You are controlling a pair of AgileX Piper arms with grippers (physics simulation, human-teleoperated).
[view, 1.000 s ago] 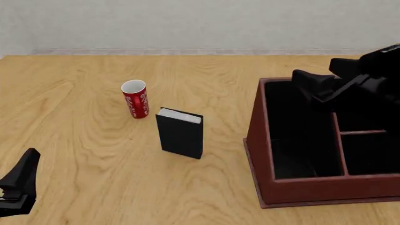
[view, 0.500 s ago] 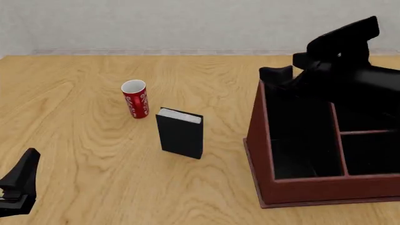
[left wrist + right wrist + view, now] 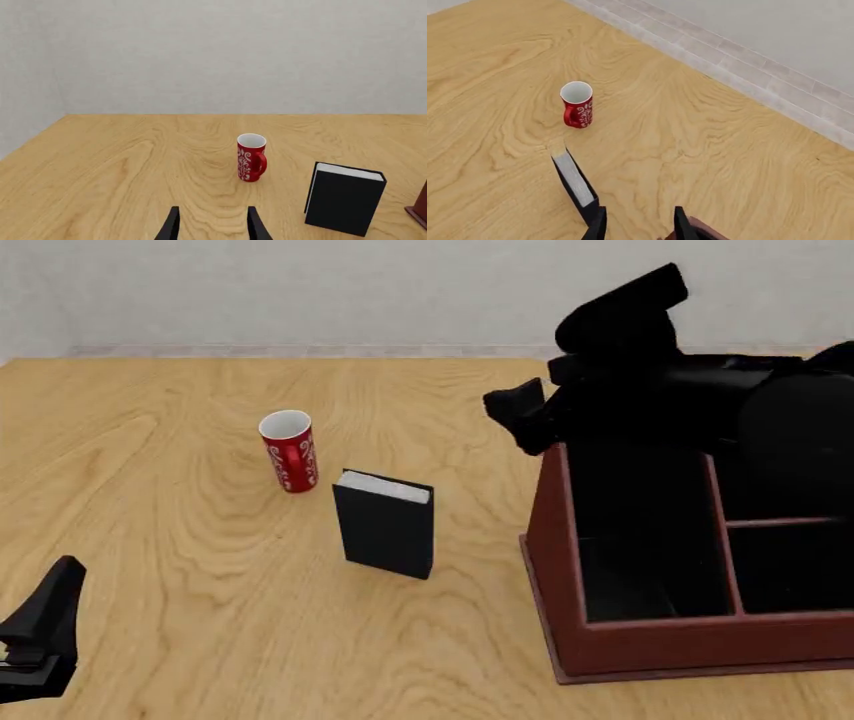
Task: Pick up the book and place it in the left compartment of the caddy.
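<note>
The book (image 3: pixel 386 524) stands upright on the table (image 3: pixel 174 530), plain black cover with no readable title, between the red cup (image 3: pixel 290 450) and the caddy (image 3: pixel 627 640). Bare wood surrounds it. The left compartment (image 3: pixel 638 540) shows only black lining. The right gripper (image 3: pixel 514 420) hovers at the caddy's far-left corner, fingers spread; the left gripper (image 3: pixel 212 227) sits low, spread too.

No readable text, labels, brands or numbers show in any view. The cup (image 3: pixel 288 451) bears only a white swirl pattern, not letters; the book (image 3: pixel 386 524) has a plain black cover.
</note>
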